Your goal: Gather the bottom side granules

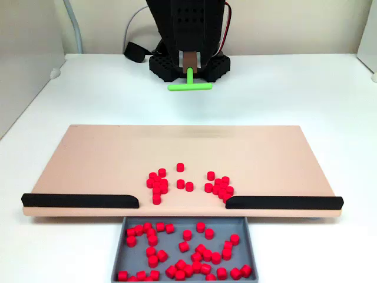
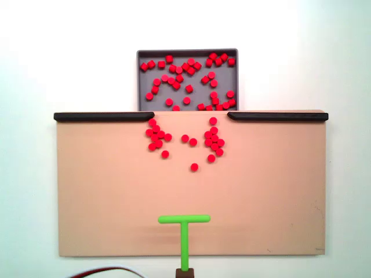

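A pale board (image 1: pixel 177 147) lies flat on a white table (image 1: pixel 306 94), and the granules (image 1: pixel 188 184) sit on it in two loose clusters close to the edge that carries two black rails (image 1: pixel 79 200), with three or four strays between and just behind the clusters. In a fixed view the clusters flank the gap between the rails; in the other fixed view the same granules (image 2: pixel 188 139) lie just below that gap, one lone pellet nearest the green T-shaped tool (image 2: pixel 184 231). Beyond the gap a grey tray (image 2: pixel 142 87) butts against the board's edge and holds many more red pellets scattered over its floor. The tool is held by its stem, crossbar toward the granules and well apart from them — over the near part of the board in the view from above, and by its shadow seemingly raised off it. The gripper (image 1: pixel 189 66) closes on the stem's end, though the fingers themselves are dark and hard to make out — the grasp looks firm, as far as can be judged.
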Robot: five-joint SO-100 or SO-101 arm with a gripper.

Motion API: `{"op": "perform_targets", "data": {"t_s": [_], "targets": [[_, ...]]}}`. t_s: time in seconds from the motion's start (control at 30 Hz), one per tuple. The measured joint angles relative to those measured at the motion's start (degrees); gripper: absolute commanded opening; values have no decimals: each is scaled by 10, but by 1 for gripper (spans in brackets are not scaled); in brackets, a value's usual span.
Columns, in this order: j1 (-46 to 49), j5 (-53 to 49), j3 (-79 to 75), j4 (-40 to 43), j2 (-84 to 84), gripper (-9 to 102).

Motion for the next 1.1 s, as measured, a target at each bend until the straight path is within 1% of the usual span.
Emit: {"op": "perform_targets", "data": {"t_s": [0.2, 1.1], "targets": [[-18, 0, 0, 0, 0, 0], [-18, 0, 0, 0, 0, 0]]}}
